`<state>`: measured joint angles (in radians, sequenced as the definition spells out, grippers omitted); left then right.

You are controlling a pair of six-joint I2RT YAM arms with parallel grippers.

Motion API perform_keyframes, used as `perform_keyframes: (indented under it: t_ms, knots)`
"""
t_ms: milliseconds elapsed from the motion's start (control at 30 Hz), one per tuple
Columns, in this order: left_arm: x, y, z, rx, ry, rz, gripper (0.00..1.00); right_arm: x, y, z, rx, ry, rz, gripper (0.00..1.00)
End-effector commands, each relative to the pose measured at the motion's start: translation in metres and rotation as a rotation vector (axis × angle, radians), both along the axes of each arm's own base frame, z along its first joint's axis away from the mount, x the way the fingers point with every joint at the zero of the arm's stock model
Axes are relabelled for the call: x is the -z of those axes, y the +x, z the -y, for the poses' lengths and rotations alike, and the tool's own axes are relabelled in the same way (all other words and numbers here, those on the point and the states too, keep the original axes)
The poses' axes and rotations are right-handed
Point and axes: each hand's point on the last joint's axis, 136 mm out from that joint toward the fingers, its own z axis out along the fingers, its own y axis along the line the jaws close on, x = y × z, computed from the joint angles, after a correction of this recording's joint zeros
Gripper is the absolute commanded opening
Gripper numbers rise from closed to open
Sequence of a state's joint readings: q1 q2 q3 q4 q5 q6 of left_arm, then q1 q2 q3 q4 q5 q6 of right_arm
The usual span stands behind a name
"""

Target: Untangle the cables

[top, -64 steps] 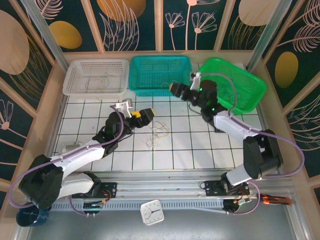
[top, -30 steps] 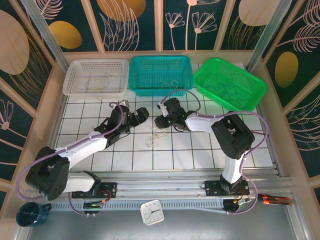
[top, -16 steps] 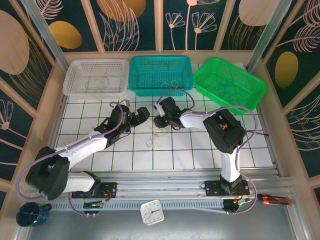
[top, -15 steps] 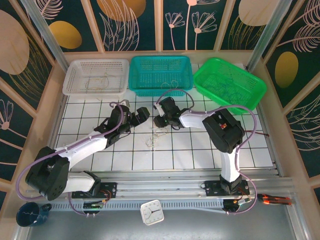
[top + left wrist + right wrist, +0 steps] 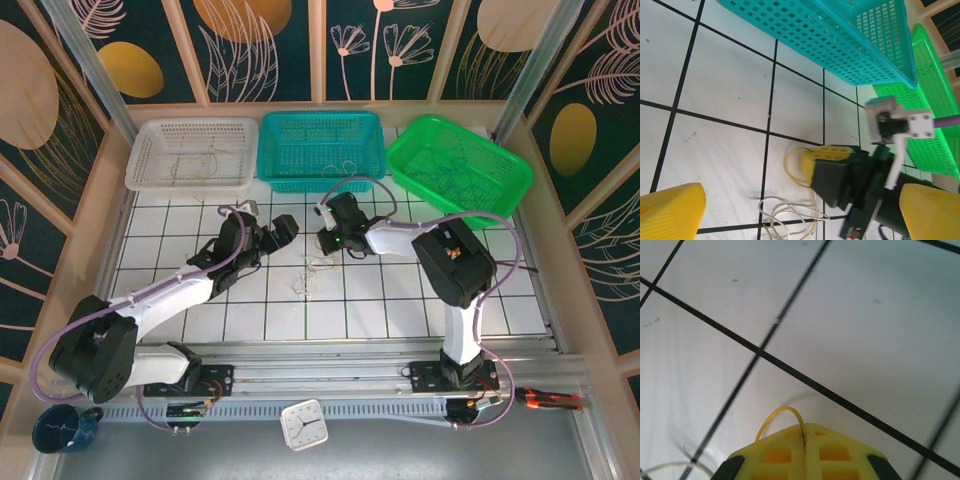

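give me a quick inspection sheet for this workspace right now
surface: white table with a black grid
job's things: cable tangle mid-table, between the grippers
clutter: white basket, teal basket and green basket at the far edge; clock, mug and red-handled tool by the near rail
grippers: left gripper open beside the tangle; right gripper shut on a yellow cable loop
cables: lilac arm cords looped along both arms
surroundings: leaf-patterned panels

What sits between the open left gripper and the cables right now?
Nothing visible: bare tile separates the left gripper from the cables. The right gripper is at the tangle's far end, shut on a yellow loop, and crowds that side.
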<state>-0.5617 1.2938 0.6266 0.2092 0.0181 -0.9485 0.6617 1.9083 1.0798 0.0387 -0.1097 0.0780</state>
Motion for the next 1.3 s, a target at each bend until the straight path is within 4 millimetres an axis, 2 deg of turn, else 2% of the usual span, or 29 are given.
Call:
perform_keyframes:
  t_ms: [0, 167, 467, 733, 1000, 1267]
  knots:
    - [-0.005, 0.000, -0.001, 0.020, -0.003, 0.051, 0.99, -0.048, 0.015, 0.010, 0.100, 0.192, 0.047, 0.00]
    - [-0.004, -0.002, 0.009, 0.103, 0.022, 0.088, 0.99, -0.068, 0.010, 0.020, 0.151, 0.318, 0.059, 0.00]
    - [-0.014, -0.002, 0.045, 0.287, -0.050, 0.141, 0.97, -0.099, -0.004, 0.010, 0.148, 0.526, 0.051, 0.00]
    - [-0.011, -0.003, 0.062, 0.345, -0.150, 0.147, 0.77, -0.113, -0.016, -0.003, 0.086, 0.625, 0.013, 0.00]
    - [-0.021, -0.002, 0.065, 0.334, -0.224, 0.190, 0.68, -0.118, -0.027, -0.013, 0.027, 0.652, -0.008, 0.00]
    - [-0.013, 0.004, 0.069, 0.332, -0.233, 0.178, 0.51, -0.121, -0.036, -0.019, -0.027, 0.674, -0.018, 0.00]
